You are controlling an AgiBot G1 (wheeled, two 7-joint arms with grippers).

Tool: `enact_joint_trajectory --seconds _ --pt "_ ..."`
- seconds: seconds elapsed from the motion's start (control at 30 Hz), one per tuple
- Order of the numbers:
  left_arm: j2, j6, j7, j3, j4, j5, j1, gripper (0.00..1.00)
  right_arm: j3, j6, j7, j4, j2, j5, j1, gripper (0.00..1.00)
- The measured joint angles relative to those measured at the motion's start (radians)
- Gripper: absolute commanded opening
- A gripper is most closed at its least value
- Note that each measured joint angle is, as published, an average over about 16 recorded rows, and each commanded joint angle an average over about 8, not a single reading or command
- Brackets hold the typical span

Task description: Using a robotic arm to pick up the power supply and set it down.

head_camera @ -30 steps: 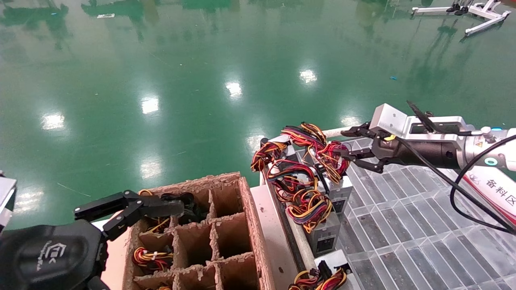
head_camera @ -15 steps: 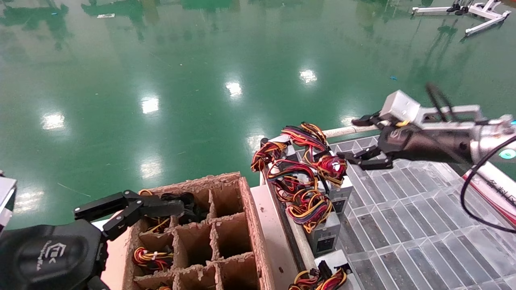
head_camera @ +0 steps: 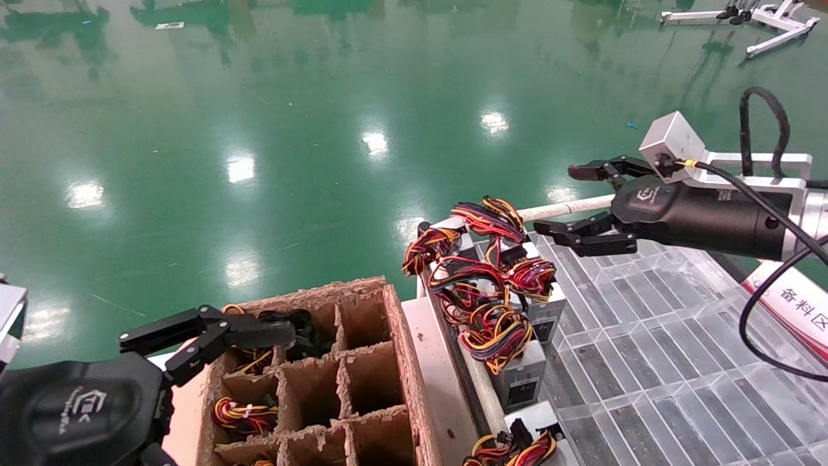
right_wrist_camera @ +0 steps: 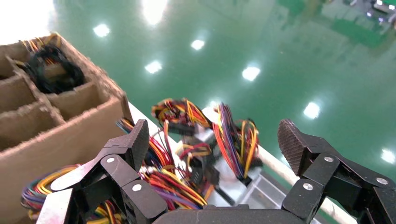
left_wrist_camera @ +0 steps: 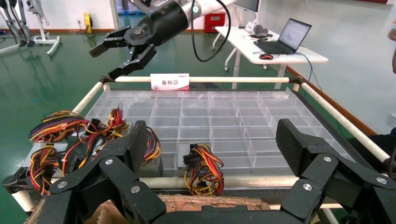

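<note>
Several grey power supplies with red, yellow, purple and black wire bundles stand along the clear tray's left edge. The nearest power supply (head_camera: 546, 304) has its bundle (head_camera: 533, 275) just below and left of my right gripper (head_camera: 554, 199). That gripper hangs in the air, open and empty; it shows the same way in the left wrist view (left_wrist_camera: 103, 63). In the right wrist view its fingers (right_wrist_camera: 133, 144) spread above the bundles (right_wrist_camera: 233, 135). My left gripper (head_camera: 220, 333) stays parked, open and empty, over the cardboard divider box (head_camera: 394, 310).
The clear gridded tray (head_camera: 647, 362) fills the right side, with a white rail and a red-and-white sign (head_camera: 789, 304) at its edges. Some cardboard box cells hold wire bundles (head_camera: 242, 414). One more power supply (left_wrist_camera: 203, 168) sits at the tray's near edge. Green floor lies beyond.
My right gripper was shut on the wire bundle several seconds ago. It opened, let go, then rose and drew back to the right. The bundle settled lower. The left arm is still.
</note>
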Motion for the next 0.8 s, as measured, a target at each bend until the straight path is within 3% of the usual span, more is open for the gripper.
enact_joint_trajectory --seconds 0.57,0.8 --pt "0.000 0.000 0.000 0.000 0.000 0.000 0.000 1.00 0.126 -0.033 0.170 0.387 0.106 0.135 -0.252 1.00" --pt "0.000 0.000 0.000 0.000 0.000 0.000 0.000 1.00 0.152 -0.040 0.205 0.466 0.127 0.162 -0.304 1.00"
